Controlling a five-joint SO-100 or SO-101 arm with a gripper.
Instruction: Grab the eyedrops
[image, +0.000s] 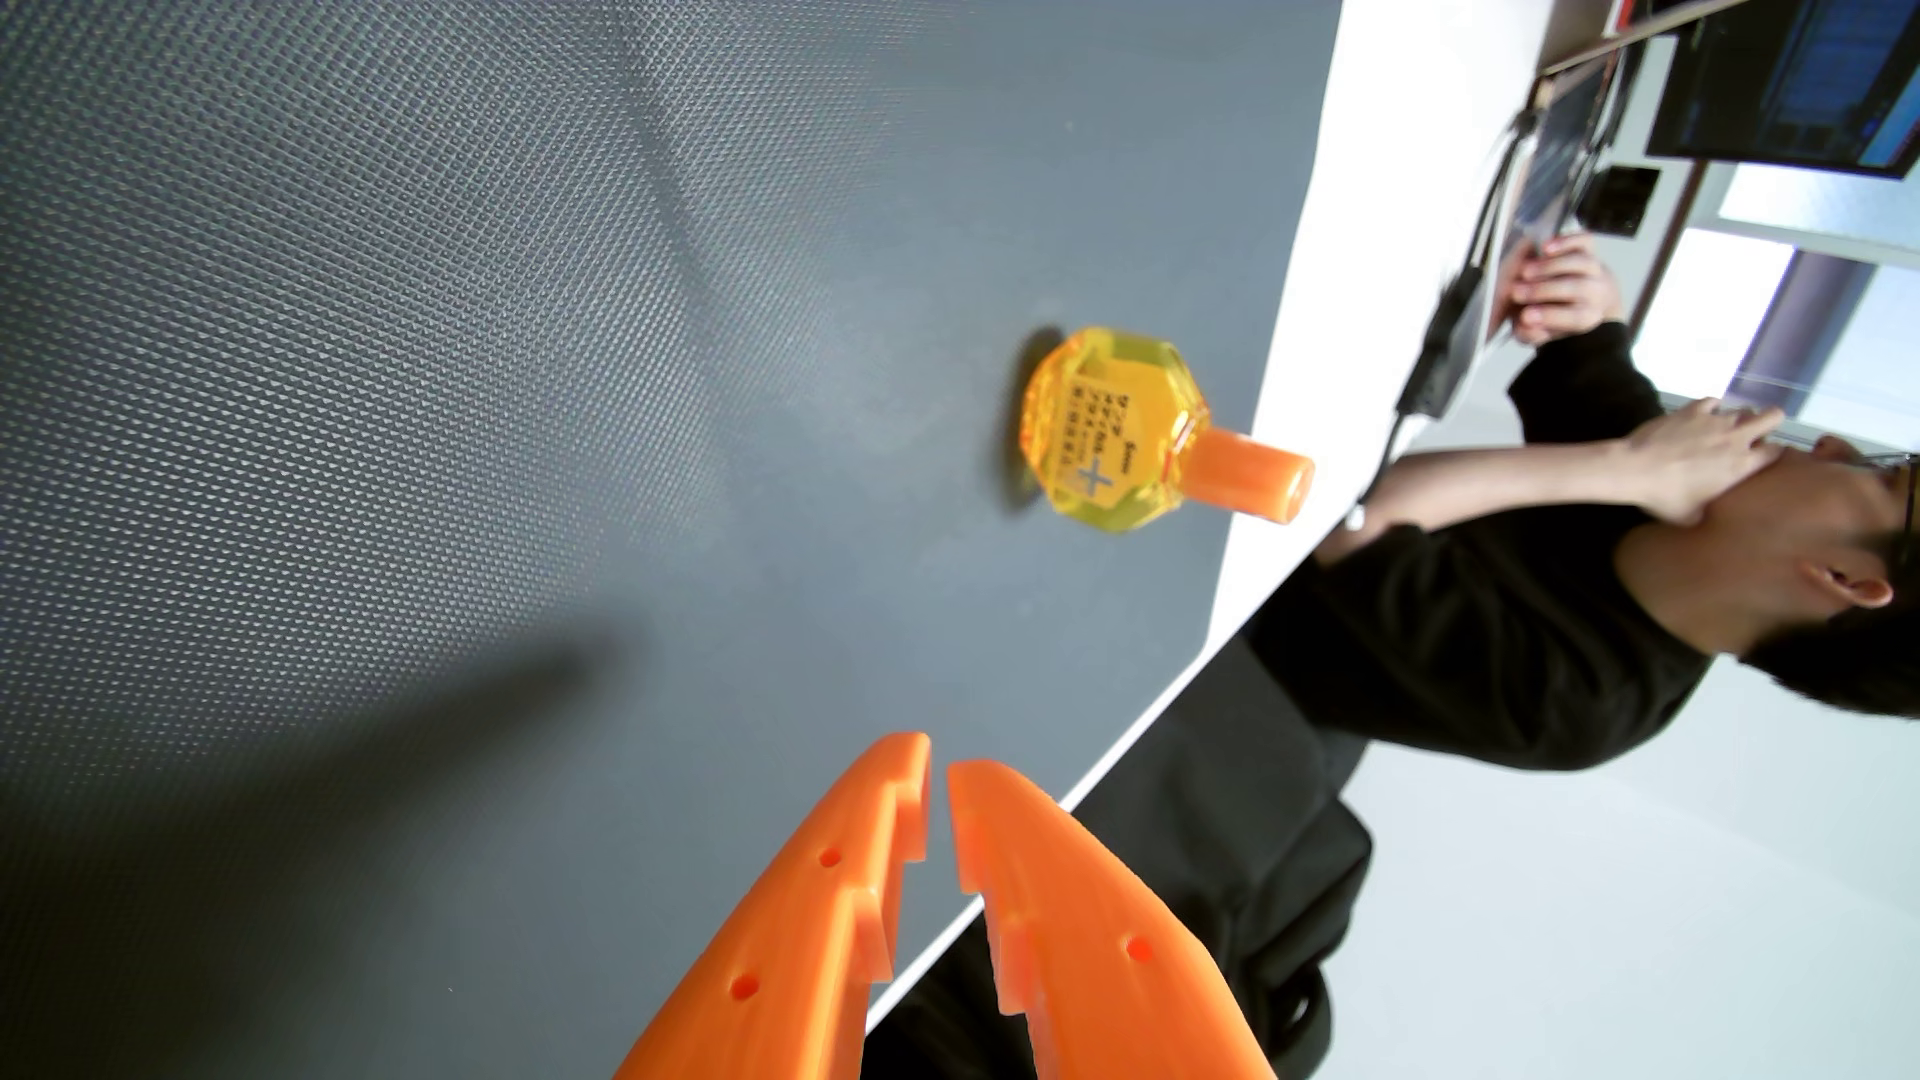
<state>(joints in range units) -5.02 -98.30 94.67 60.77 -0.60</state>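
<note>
The counter (1382, 187) takes up most of the wrist view, w/ a dark textured mat (468, 415) covering nearly all of it; only a white strip of bare top shows along the mat's far edge, running from abt 12 o'clock down to 5 o'clock. The pic lies on its side.

Beyond that edge, at 3 o'clock, a person (1507, 623) in a dark top sits at another desk w/ a monitor (1787, 83) at 1 o'clock. Not involved in the task as far as I can tell.

The claw (938, 774) comes in from 6 o'clock, two orange fingers w/ only a thin slit between the tips. So it's all but closed, nothing in it. It hangs over the mat near the edge, its shadow falling toward 9 o'clock.

The eyedrops (1122, 436) sit at roughly 2 o'clock from frame centre, and at abt 1 o'clock from the claw tips, well apart from them. It's a small faceted yellow bottle, orange cap pointing toward 3 o'clock, near the mat's edge. No contact w/ the claw.

Progress, by my read: early. Nothing grabbed yet. Left to do: spread the fingers wide enough for the bottle, close the gap, bracket the body or neck, squeeze, lift. The faceted plastic looks slick, so a grip on flat faces prob holds better.
</note>
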